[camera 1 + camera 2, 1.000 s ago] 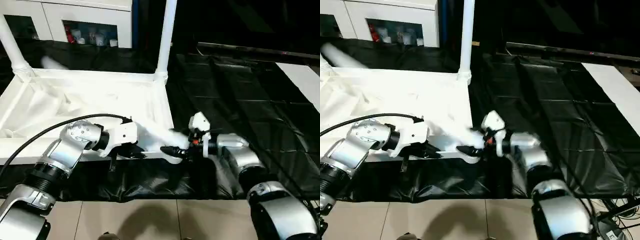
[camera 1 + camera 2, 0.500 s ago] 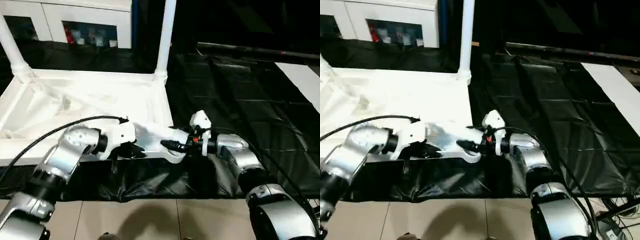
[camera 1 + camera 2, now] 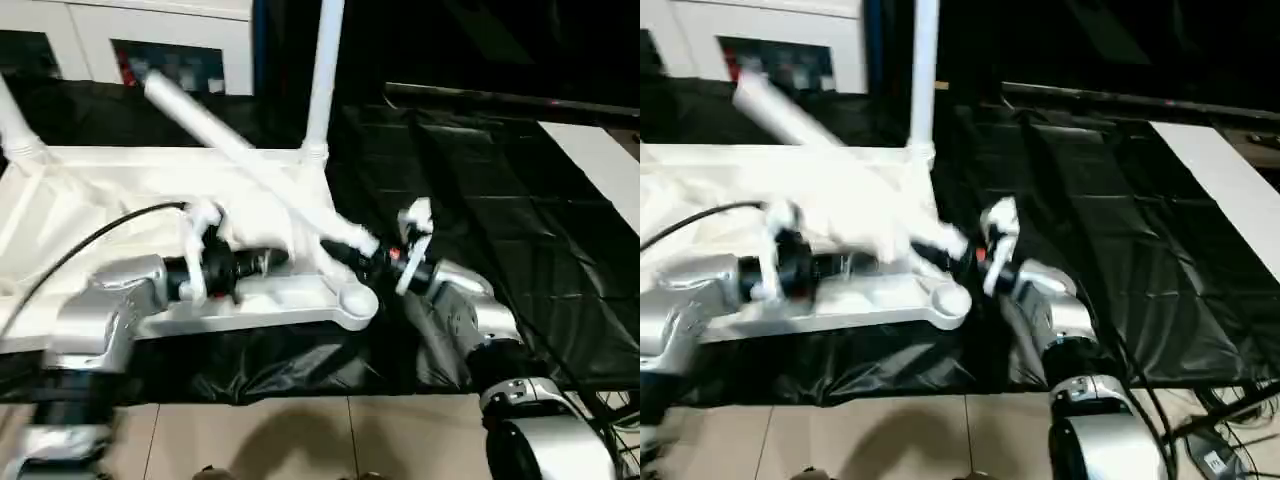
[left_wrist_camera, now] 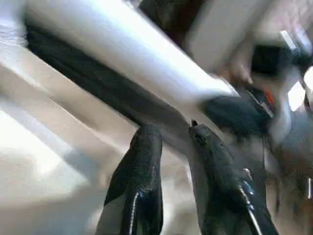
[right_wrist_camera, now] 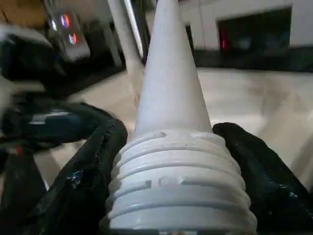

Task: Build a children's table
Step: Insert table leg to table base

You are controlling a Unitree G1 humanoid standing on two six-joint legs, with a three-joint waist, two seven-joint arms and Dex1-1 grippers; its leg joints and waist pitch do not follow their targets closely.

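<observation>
Two legs already stand upright in the far corner sockets of the upturned white top, the far-right leg at its far right corner and another leg at the far left, so the step in hand looks like fitting a third. That third leg lies slanted across the top, its far end raised toward the far left and its ribbed, threaded end down by the near right corner, where the right hand grasps it; the right wrist view shows a black finger on either side of the ribbed collar, pressed against it. The open near right socket sits just beside that grip, at the edge of the black-covered table. The left hand is near the leg but apart from it, its two fingers slightly parted and holding nothing. To do this well, I judge the leg must be swung upright before the threaded end meets the socket, since a slanted entry would likely jam or cross the ribs. The free left hand could steady the top or guide the shaft higher up. A grip so near the end may also block seating and want shifting up the shaft.
</observation>
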